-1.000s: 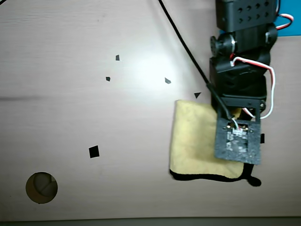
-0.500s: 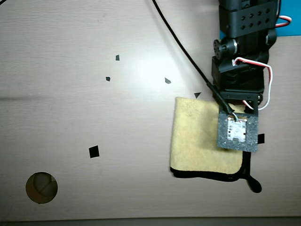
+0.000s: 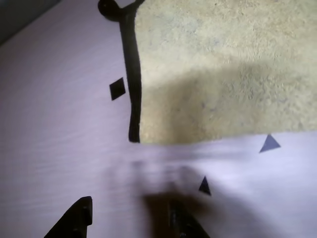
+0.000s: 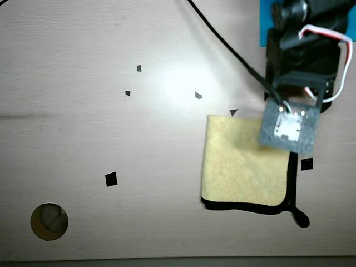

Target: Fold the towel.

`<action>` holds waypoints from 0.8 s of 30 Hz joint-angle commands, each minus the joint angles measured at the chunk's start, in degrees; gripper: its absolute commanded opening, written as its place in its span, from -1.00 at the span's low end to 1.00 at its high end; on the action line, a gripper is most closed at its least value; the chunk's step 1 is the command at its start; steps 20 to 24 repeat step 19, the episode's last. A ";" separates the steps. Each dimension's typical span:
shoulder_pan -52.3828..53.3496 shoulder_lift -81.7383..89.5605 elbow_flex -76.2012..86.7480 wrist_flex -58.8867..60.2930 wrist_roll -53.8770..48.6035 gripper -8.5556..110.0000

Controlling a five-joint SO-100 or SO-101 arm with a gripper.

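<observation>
The pale yellow towel (image 4: 245, 167) lies flat on the table in the overhead view. Black edging runs along its bottom and right sides, with a black loop (image 4: 300, 218) at the bottom right corner. In the wrist view the towel (image 3: 223, 69) fills the upper right, with its black edging (image 3: 132, 74) and loop (image 3: 109, 9) on the left. My gripper (image 3: 129, 220) is open and empty, its two dark fingertips just short of the towel's edge. In the overhead view the arm (image 4: 303, 55) and its camera board (image 4: 289, 127) cover the towel's top right corner and hide the gripper.
Small black markers (image 4: 111, 178) are scattered over the pale wood table (image 4: 83, 83). A round hole (image 4: 49, 221) is at the bottom left. A bright-blue sheet (image 4: 266, 22) shows at the top right under the arm. A black cable (image 4: 222, 41) runs across the top.
</observation>
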 commanded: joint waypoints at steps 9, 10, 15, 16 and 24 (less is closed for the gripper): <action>3.60 10.72 5.89 10.81 12.66 -0.59; 3.69 11.07 5.98 11.07 12.66 -0.59; 4.22 10.90 6.33 11.87 13.18 -0.59; 4.48 10.81 6.42 11.87 13.18 -0.59; 6.06 10.99 6.33 12.30 12.13 -0.59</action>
